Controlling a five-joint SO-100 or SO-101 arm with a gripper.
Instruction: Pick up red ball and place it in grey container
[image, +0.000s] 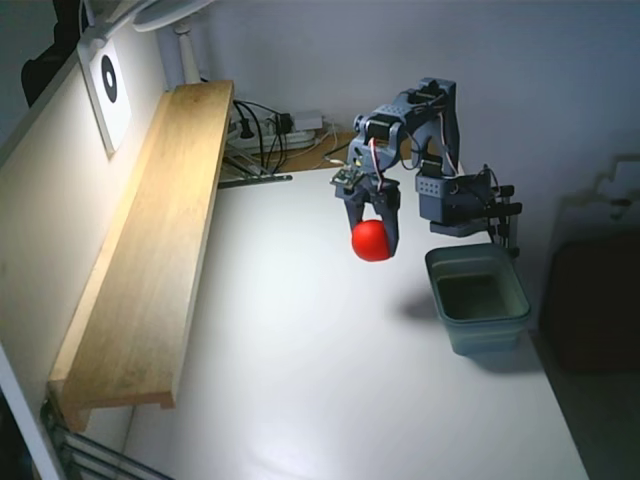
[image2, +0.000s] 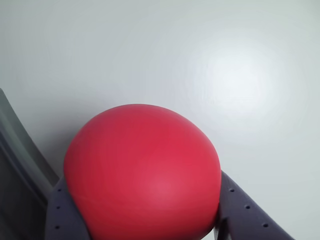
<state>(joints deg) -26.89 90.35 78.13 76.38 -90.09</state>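
The red ball (image: 371, 241) hangs in the air between the fingers of my gripper (image: 373, 243), which is shut on it, well above the white table. In the wrist view the ball (image2: 142, 172) fills the lower middle, with a grey finger (image2: 245, 212) on each side. The grey container (image: 478, 297) stands on the table to the right of the ball in the fixed view, open side up and with nothing in it. Its rim edge (image2: 15, 145) shows at the left edge of the wrist view.
A long wooden shelf (image: 160, 240) runs along the left wall. Cables and a power strip (image: 275, 130) lie at the back. The arm's base (image: 455, 200) stands just behind the container. The white table (image: 320, 380) spreads out in front.
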